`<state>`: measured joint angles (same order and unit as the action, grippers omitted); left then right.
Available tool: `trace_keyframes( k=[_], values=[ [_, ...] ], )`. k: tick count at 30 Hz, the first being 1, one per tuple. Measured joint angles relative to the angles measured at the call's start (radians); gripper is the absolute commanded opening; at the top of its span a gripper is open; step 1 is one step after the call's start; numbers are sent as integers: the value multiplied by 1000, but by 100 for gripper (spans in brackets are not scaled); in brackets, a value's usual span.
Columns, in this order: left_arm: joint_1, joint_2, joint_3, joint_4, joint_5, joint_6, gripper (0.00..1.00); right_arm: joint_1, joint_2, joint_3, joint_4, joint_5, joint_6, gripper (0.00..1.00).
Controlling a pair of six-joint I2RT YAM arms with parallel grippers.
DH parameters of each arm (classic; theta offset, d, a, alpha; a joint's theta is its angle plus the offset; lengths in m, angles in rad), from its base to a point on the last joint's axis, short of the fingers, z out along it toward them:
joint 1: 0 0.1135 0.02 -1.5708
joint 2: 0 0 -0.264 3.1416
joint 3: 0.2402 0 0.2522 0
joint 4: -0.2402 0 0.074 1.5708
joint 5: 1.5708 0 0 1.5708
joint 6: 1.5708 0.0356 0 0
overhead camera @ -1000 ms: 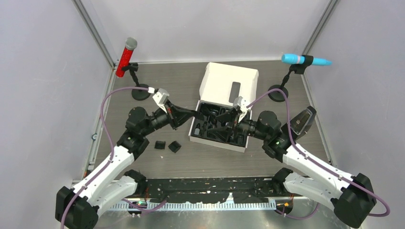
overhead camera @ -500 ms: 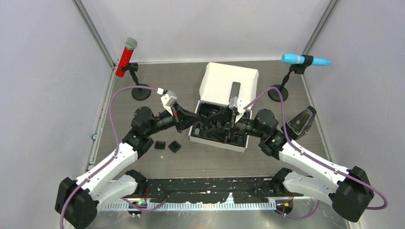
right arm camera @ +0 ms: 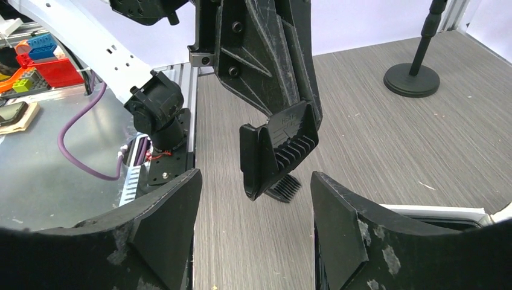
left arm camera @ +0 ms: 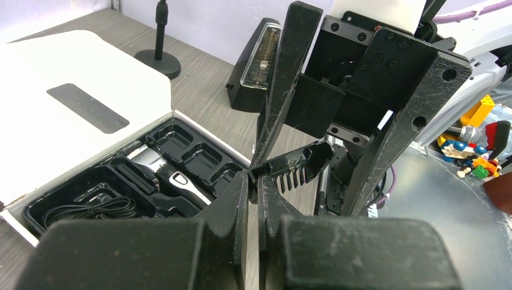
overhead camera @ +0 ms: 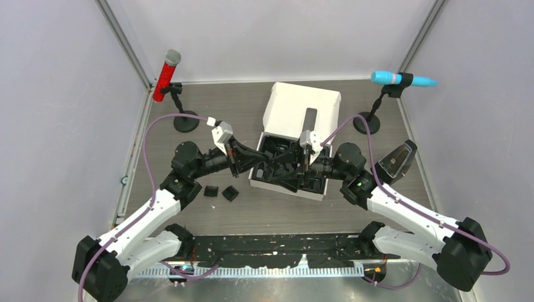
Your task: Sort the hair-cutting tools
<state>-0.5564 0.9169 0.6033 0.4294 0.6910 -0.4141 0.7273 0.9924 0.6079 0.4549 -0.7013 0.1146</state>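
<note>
My left gripper [left arm camera: 253,178] is shut on one end of a small black comb attachment [left arm camera: 297,165], holding it in the air over the box's near-left corner. In the right wrist view the same comb attachment [right arm camera: 279,150] hangs just ahead of my right gripper [right arm camera: 256,208]. That gripper is open, with one finger on each side of the comb and not touching it. The two grippers meet above the black tray [overhead camera: 280,179]. The black-and-silver clipper [left arm camera: 162,171] lies in a tray slot. Two more comb attachments [overhead camera: 211,190] [overhead camera: 230,193] lie on the table to the left of the box.
The white box lid [overhead camera: 301,108] stands open behind the tray, and a coiled cable [left arm camera: 90,208] lies in it. A black stand with a clear cover [overhead camera: 395,160] sits right of the box. The red microphone [overhead camera: 166,75] and blue microphone [overhead camera: 402,78] stand at the back corners.
My left arm has carried the comb attachment a little rightward. My right gripper has shifted a little left to meet it, its fingers now flanking the comb.
</note>
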Motion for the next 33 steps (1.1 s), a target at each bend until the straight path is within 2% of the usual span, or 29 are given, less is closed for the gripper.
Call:
trace_keyframes(
  k=[8,14,23,33],
  values=[
    [0,1,0,-55,-45,10,0,0,-32,2,-31,56,-14,64],
    [0,21,14,-114,-98,12,0,0,-70,2,-50,144,-47,61],
    [0,33,29,-140,-122,11,0,10,-47,10,-107,185,-71,57],
    [-5,58,33,-152,-128,11,0,38,-6,45,-135,240,-76,45]
  ],
)
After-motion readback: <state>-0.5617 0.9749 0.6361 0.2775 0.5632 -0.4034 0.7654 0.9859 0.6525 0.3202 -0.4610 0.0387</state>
